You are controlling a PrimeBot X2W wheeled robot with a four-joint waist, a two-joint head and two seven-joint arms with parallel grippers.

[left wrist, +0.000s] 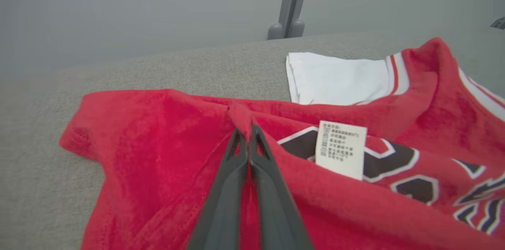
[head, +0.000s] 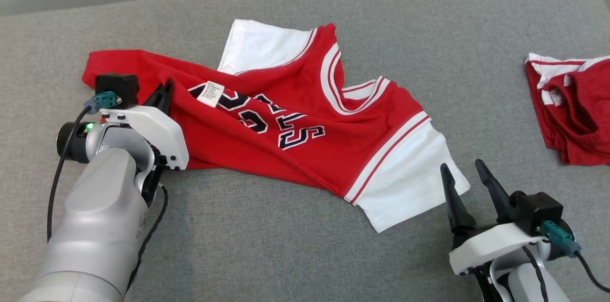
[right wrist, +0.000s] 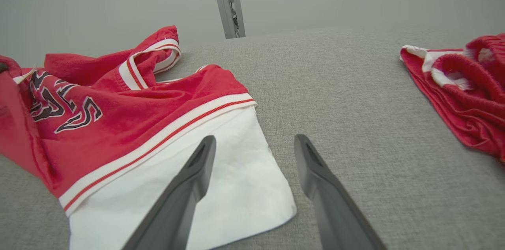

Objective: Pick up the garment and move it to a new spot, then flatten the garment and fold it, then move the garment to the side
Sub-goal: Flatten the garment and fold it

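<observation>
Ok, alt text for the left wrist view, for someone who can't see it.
The left gripper, shut, pinches a fold of a red jersey lying rumpled on a grey fabric surface. A white care label lies over dark lettering to the right, a white sleeve beyond.

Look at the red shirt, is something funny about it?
Yes. The shirt lies crumpled and twisted, not flat. Its white label shows over the letters, so part seems flipped over. The left gripper pinches the shirt.

Place looked like a robot test lab.
Wide grey woven-fabric work surface (head: 305,254) ran to a plain pale grey wall (left wrist: 158,5), w/ a grey metal frame post (left wrist: 292,1) behind.
</observation>
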